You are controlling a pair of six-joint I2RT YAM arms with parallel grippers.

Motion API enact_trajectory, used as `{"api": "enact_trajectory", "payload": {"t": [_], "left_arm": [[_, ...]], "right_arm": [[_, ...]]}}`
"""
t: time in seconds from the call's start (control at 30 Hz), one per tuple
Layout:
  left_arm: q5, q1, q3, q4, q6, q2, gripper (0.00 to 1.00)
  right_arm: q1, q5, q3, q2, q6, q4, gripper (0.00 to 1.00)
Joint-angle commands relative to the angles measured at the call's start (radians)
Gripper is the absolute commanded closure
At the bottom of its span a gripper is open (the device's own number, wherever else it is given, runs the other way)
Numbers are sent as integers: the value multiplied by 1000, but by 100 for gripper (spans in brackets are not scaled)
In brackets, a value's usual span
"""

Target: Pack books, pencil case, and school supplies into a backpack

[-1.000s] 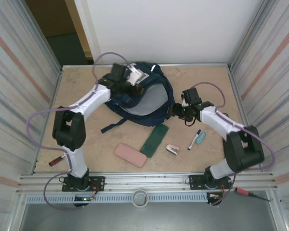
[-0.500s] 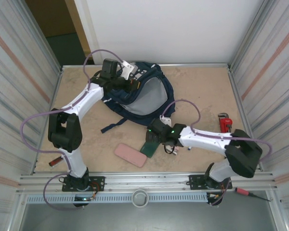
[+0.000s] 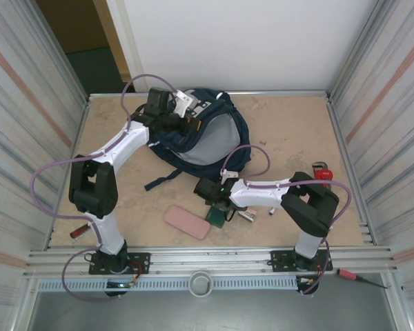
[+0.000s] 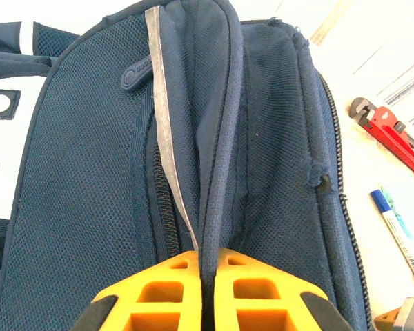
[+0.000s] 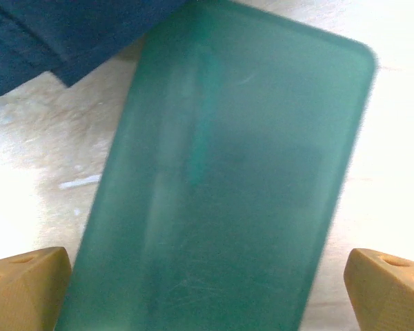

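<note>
A red-handled screwdriver (image 3: 79, 231) lies near the left edge of the bench (image 3: 290, 131). The left arm reaches far over the bench. The left hand (image 4: 205, 258) is pressed together on a fold of the backpack (image 3: 210, 138), pinching the navy rim beside the zip. In the wrist view the fabric runs up from between the orange fingers (image 4: 159, 289). The backpack lies at the far middle of the bench with a pale grey panel facing up and a dark strap trailing toward the near left. Nearer the front, a pink pencil case (image 3: 186, 222) lies flat, just left of a narrow dark green flat box (image 5: 221, 179). The right hand (image 5: 207, 289) hangs over that box with its fingers spread wide, one tip on either side, and neither is seen touching it. Just right of the box sits a small pink-and-white item (image 3: 247, 214). A blue-and-white marker pen (image 4: 399, 231) lies right of the backpack. A red pipe wrench (image 3: 321, 171) lies farther right, near the wall.
</note>
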Motion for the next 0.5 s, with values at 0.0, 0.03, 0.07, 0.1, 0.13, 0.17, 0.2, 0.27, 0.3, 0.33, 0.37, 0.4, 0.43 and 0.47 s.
{"api": "enact_trajectory", "payload": {"t": [0.0,0.03,0.07,0.1,0.13,0.17,0.2,0.27,0.3,0.33,0.37,0.4,0.43,0.47], "left_arm": [[14,-7,-6,46,29,-54,99],[14,-6,-7,46,30,-54,99],[11,-6,-8,46,33,-53,99],[9,-6,-8,44,32,-53,99],[7,-7,-8,42,33,-52,99],[6,-8,-8,41,35,-51,99],[5,-9,-8,40,35,-52,99],[4,-10,-11,39,36,-51,99],[1,-10,-11,39,38,-51,99],[-1,-11,-11,38,38,-51,99],[0,-12,-12,37,38,-51,99],[0,-12,-12,36,38,-50,99],[1,-14,-14,36,36,-50,99],[0,-16,-16,38,37,-50,99]], "right_arm": [[1,72,-26,-45,19,-90,0],[-4,68,-31,-51,14,-93,0],[-10,59,-38,-55,11,-93,0],[-17,48,-47,-61,9,-86,0],[-28,30,-60,-68,9,-68,0],[-39,7,-77,-72,-8,-44,0],[-53,-25,-94,-75,-37,-8,0],[-74,-69,-117,-78,-71,58,4],[-84,-90,-119,-73,-87,83,6],[-92,-106,-116,-70,-101,102,9],[-97,-113,-114,-66,-114,116,11],[-102,-122,-110,-61,-132,131,13],[-105,-125,-104,-55,-150,144,14],[-110,-127,-97,-51,-163,148,15]]}}
